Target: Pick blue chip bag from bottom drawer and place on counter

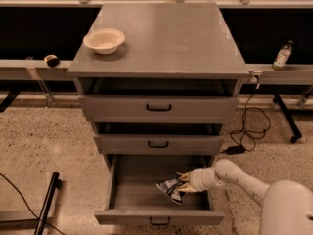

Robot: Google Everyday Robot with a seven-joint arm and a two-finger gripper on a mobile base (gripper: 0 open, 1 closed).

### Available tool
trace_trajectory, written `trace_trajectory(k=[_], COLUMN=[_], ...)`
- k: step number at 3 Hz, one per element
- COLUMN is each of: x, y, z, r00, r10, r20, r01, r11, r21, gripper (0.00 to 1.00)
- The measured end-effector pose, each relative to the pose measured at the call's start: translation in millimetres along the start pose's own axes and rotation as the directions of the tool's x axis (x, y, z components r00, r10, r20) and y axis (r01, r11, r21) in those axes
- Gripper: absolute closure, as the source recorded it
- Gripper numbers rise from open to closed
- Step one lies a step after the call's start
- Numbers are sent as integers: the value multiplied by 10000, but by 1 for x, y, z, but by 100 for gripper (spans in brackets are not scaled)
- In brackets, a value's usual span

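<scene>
Blue chip bag (169,186) is lifted off the floor of the pulled-out bottom drawer (137,192), and the gripper (183,183) is clamping it from the right. One bowl (103,39) is sitting on the counter's (171,38) left side. Two upper drawers (159,107) are sitting above, so three total.

Pale end effector (181,183) in grey bottom drawer (136,189) holds blue-and-white chip bag (169,185).

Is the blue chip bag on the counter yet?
No, the blue chip bag is in the claw, inside the open bottom drawer, not on the counter.
</scene>
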State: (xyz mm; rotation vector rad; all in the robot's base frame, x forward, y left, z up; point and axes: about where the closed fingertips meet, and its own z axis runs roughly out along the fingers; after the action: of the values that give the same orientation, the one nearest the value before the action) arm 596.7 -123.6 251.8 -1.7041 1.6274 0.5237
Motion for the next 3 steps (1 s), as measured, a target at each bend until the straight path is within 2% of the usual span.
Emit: trace_trajectory(k=[1,2,3], x=[-5,-4,-21], y=[-9,-9,-24], z=[-41,-41,-74], r00=[9968,9968,9990], r10=[298,299,-117], r20=[748,747,429], r01=[-300,-301,97], r11=[9995,9995,9989], r21=[13,16,466], gripper=[100,100,100])
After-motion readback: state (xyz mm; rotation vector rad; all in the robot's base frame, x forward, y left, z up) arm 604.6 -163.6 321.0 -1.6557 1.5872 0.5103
